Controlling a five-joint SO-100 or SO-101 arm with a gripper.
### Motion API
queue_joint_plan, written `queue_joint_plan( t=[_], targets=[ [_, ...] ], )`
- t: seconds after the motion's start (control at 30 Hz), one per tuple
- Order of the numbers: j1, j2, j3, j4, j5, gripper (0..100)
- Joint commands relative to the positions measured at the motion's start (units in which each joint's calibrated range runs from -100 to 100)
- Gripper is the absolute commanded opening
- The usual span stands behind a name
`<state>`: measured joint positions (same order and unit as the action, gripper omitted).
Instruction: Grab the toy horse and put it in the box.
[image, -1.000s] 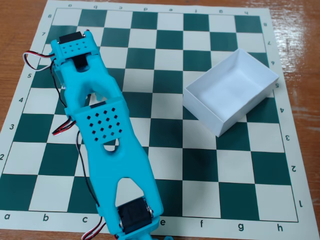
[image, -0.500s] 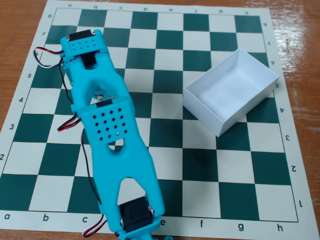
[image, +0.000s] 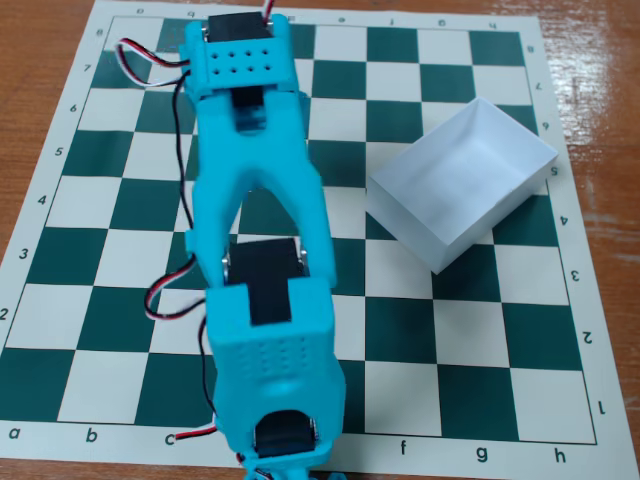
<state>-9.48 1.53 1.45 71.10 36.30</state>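
The white box (image: 462, 183) stands open and empty on the right half of the chessboard mat (image: 90, 250), turned at an angle. The cyan arm (image: 262, 200) reaches from the bottom edge of the fixed view up the middle to the board's top edge. Its wrist end (image: 285, 435) is at the top edge, near column c. The gripper's fingers are cut off there or hidden under the wrist. The toy horse does not show; it is hidden or out of view.
The mat lies on a brown wooden table (image: 600, 60). Red, white and black wires (image: 150, 58) loop out on the left side of the arm, near its wrist and near its elbow (image: 165, 300).
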Motion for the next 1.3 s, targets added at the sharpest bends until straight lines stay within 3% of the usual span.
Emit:
queue_joint_plan(
  t=[0.0,0.33,0.5,0.7,1.07,1.17,1.27],
  targets=[
    [6.63,-9.23,5.06,-2.42,1.72,0],
    [24.34,-16.22,28.73,-33.56,10.61,0],
    [27.77,-14.81,39.47,-55.90,13.54,0],
    [28.27,-9.85,44.11,-72.85,14.66,2],
    [28.56,-1.71,41.93,-78.00,15.64,41],
    [28.27,-2.42,43.38,-78.16,15.64,48],
    [27.34,-6.22,47.21,-77.66,15.25,48]
  ],
)
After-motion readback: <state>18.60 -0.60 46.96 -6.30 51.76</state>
